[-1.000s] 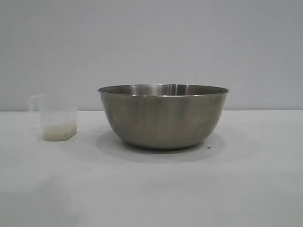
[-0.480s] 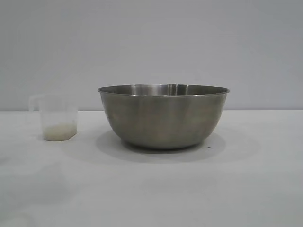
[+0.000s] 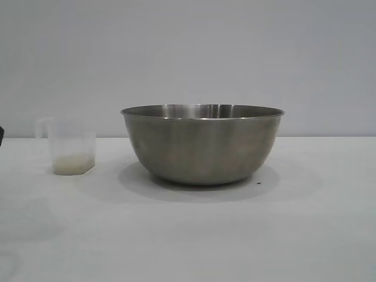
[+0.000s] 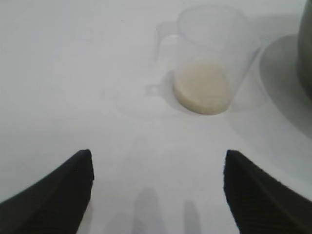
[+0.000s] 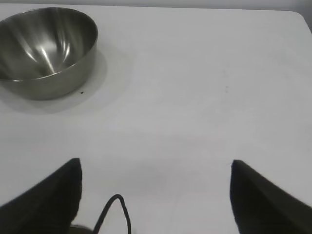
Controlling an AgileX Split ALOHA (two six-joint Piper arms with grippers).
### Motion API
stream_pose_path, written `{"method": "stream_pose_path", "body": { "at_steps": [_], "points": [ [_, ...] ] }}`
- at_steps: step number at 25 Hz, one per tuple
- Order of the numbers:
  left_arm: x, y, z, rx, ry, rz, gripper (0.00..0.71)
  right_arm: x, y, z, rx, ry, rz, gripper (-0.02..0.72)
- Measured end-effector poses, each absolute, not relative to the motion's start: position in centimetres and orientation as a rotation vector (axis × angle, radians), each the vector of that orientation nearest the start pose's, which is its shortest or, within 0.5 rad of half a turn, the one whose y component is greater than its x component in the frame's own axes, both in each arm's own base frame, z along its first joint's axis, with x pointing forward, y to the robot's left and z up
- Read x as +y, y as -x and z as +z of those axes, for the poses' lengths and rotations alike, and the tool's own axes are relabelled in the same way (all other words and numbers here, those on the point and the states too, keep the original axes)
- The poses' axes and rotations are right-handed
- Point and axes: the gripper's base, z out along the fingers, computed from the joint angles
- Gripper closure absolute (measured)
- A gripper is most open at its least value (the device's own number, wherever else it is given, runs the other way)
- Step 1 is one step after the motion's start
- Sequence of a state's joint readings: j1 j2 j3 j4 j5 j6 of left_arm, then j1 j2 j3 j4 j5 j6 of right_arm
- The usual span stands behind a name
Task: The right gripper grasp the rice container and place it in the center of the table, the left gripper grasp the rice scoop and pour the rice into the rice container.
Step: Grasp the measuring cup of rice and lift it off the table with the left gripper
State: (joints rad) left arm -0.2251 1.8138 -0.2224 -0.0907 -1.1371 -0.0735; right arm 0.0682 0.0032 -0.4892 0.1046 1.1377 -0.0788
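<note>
The rice container [image 3: 202,144], a large steel bowl, stands in the middle of the white table [image 3: 188,235]; it also shows in the right wrist view [image 5: 46,48], far from my right gripper [image 5: 156,168], which is open and empty. The rice scoop [image 3: 69,147], a translucent cup with rice [image 3: 73,163] in its bottom, stands upright to the bowl's left. In the left wrist view the rice scoop [image 4: 209,63] holding rice [image 4: 202,87] lies ahead of my left gripper [image 4: 158,158], open, apart from it, above bare table. A dark sliver of the left arm [image 3: 1,136] shows at the exterior view's left edge.
A thin black cable [image 5: 114,212] loops near the right gripper. A small dark speck [image 3: 259,183] lies on the table by the bowl's right side. The bowl's edge [image 4: 306,39] shows beside the scoop in the left wrist view.
A dark sliver of the left arm has entered at the exterior view's left edge and its shadow has shifted on the table. Bowl and scoop have not moved.
</note>
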Motion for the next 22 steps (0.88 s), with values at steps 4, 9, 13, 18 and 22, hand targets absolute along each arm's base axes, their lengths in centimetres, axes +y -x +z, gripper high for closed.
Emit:
{"method": "stream_pose_path", "body": {
  "at_steps": [4, 9, 13, 18, 22],
  "points": [
    [-4.6, -23.6, 11.2, 1.897, -0.078, -0.132, 0.179, 0.8, 0.8, 26.9, 2.126, 0.166, 0.121, 0.171],
    [-4.9, -24.9, 10.7, 1.891, -0.104, -0.114, 0.179, 0.8, 0.8, 26.9, 2.126, 0.166, 0.121, 0.171],
    [-5.1, -25.7, 9.8, 1.908, -0.108, -0.11, 0.179, 0.8, 0.8, 26.9, 2.126, 0.166, 0.121, 0.171],
    [-5.2, -26.7, 10.0, 1.882, -0.092, -0.104, 0.307, 0.8, 0.8, 26.9, 2.126, 0.166, 0.121, 0.171],
    [-5.2, -27.4, 9.7, 1.879, -0.079, -0.087, 0.368, 0.8, 0.8, 26.9, 2.126, 0.166, 0.121, 0.171]
  ]
}}
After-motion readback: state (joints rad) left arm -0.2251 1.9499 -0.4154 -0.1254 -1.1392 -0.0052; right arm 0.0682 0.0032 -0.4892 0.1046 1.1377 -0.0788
